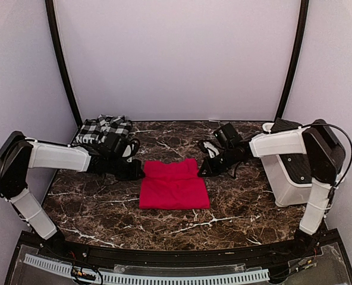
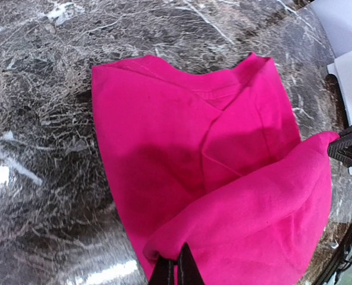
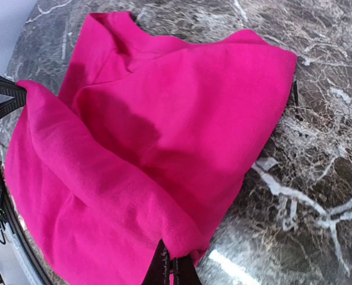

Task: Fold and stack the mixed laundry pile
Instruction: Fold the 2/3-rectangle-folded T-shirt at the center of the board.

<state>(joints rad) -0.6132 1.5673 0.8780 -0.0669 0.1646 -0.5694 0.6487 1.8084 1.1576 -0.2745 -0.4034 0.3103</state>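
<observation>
Red garment (image 1: 174,185) lies mid surface (image 1: 241,208), ridge across it lifted; we see L hand (image 2: 176,273) & R hand (image 3: 171,272) each clamped onto a side edge. Checked garment (image 1: 102,129) sits back-left, apart from it.

Dark marble-patterned table (image 1: 235,208) with white veins, bright red garment (image 1: 173,185) lying near its middle, black-and-white checked garment (image 1: 101,127) bunched at the far left corner, white plastic bin (image 1: 286,184) standing at the right edge.
</observation>
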